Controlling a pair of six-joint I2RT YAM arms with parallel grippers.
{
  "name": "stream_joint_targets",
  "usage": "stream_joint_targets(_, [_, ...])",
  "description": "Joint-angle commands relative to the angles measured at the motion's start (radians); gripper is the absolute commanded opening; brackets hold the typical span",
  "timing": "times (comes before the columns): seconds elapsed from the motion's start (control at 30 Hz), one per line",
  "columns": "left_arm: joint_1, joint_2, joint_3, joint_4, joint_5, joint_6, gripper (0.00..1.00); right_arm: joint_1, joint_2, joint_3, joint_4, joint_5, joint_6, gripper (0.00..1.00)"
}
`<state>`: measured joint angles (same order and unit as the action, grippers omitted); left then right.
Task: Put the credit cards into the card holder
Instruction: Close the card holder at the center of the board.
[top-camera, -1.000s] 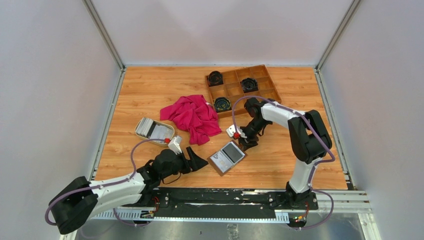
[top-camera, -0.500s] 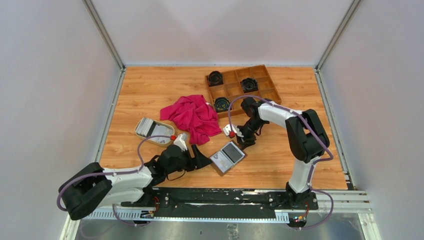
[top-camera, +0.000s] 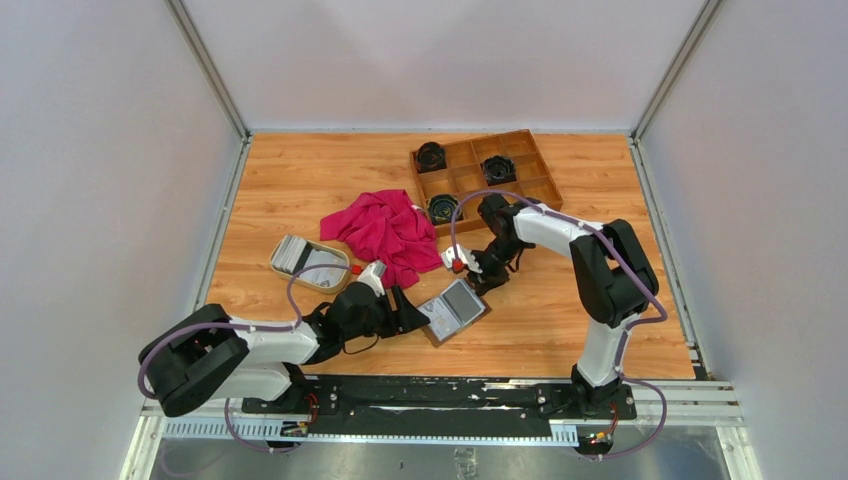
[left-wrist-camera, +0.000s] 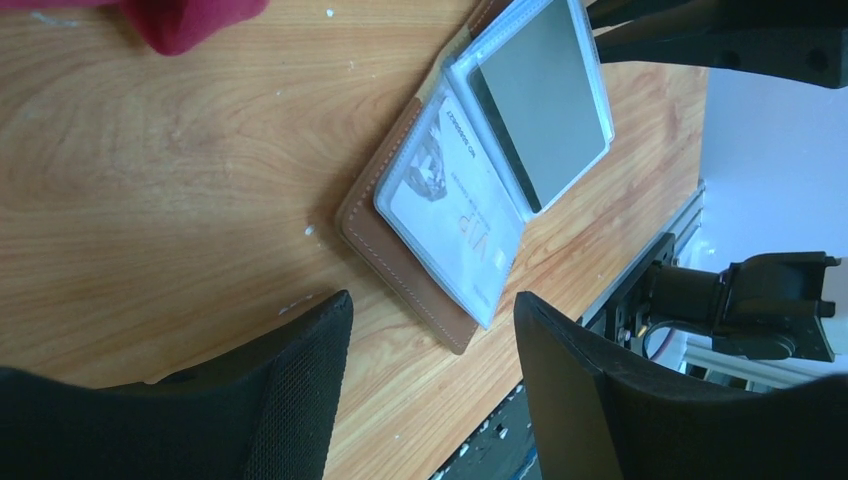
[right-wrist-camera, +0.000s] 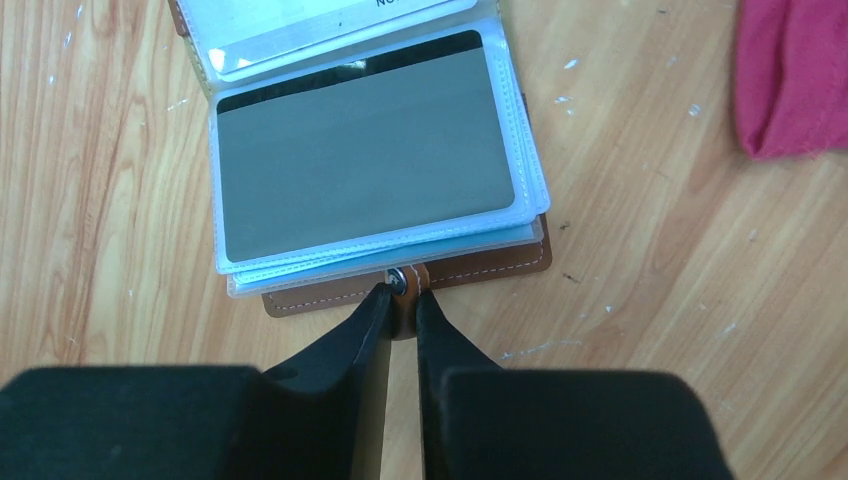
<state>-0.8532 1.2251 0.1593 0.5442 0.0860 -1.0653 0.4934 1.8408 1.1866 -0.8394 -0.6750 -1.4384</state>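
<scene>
The card holder (top-camera: 458, 306) lies open on the table, brown leather outside, clear sleeves inside with a grey card and a white one showing. My right gripper (right-wrist-camera: 402, 295) is shut on its brown snap tab (right-wrist-camera: 405, 310) at the far edge of the card holder (right-wrist-camera: 480, 272). My left gripper (left-wrist-camera: 432, 297) is open, low over the table, its tips either side of the near corner of the card holder (left-wrist-camera: 395, 240) without touching it. The credit cards (top-camera: 298, 255) are stacked in a cream dish to the left, away from both grippers.
A crumpled pink cloth (top-camera: 385, 232) lies just behind the card holder. A wooden compartment tray (top-camera: 485, 172) with black round parts stands at the back right. The cream dish (top-camera: 338, 277) sits behind my left arm. The table's near edge and black rail (top-camera: 430, 390) run close by.
My left arm has reached right up to the card holder's near corner, jaws narrowing a little. My right gripper has closed on the snap tab and shifted slightly left.
</scene>
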Motion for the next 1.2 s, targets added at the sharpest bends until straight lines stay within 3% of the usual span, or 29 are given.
stream_joint_targets(0.0, [-0.007,0.067,0.017,-0.044,-0.017,0.044,0.66,0.011,-0.046,-0.011,0.052,0.003,0.165,0.11])
stream_joint_targets(0.27, [-0.009,0.080,0.026,-0.046,-0.051,0.065,0.61,-0.034,-0.029,0.016,0.106,-0.050,0.494,0.11])
stream_joint_targets(0.6, [-0.007,0.125,0.051,-0.047,-0.084,0.081,0.51,-0.128,-0.023,-0.013,0.112,-0.156,0.601,0.20])
stream_joint_targets(0.9, [-0.007,0.100,0.065,-0.047,-0.081,0.093,0.48,-0.152,-0.027,-0.023,0.115,-0.137,0.625,0.44])
stream_joint_targets(1.17, [-0.008,-0.044,0.067,-0.138,-0.104,0.114,0.50,-0.152,-0.176,-0.006,0.154,-0.052,0.754,0.45])
